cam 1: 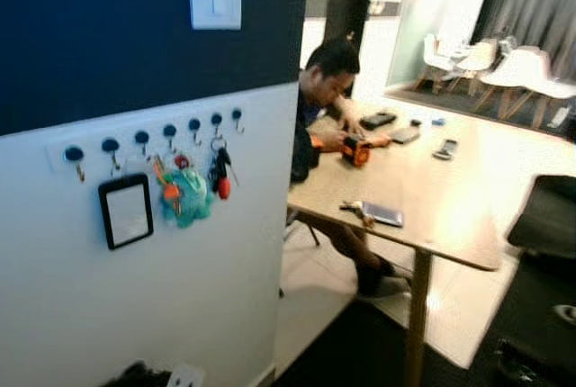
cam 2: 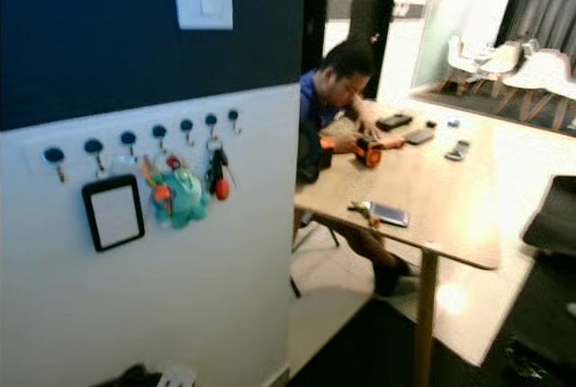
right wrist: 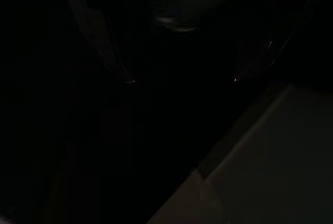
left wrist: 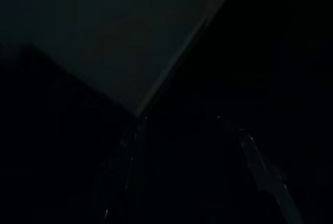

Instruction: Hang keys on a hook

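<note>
Black-and-red keys [cam 1: 220, 174] hang on a wall hook [cam 1: 216, 122].

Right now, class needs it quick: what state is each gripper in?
Left gripper: fingers apart, open, holding nothing.
Right gripper: fingers apart, open, holding nothing.

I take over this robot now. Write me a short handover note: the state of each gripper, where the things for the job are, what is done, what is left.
Left gripper: idle in the dark, fingers apart, nothing between them.
Right gripper: the same, open and empty.
Row of hooks on the white wall, seven in all. A black-framed board, a teal plush keyring and a black-and-red key bunch already hang there.
A small key set lies on the wooden table, beside a phone. A person sits there.
Done: cannot tell whether the hanging bunch is this job's.
Left: probably fetch the table keys and hang them on a free hook.
</note>
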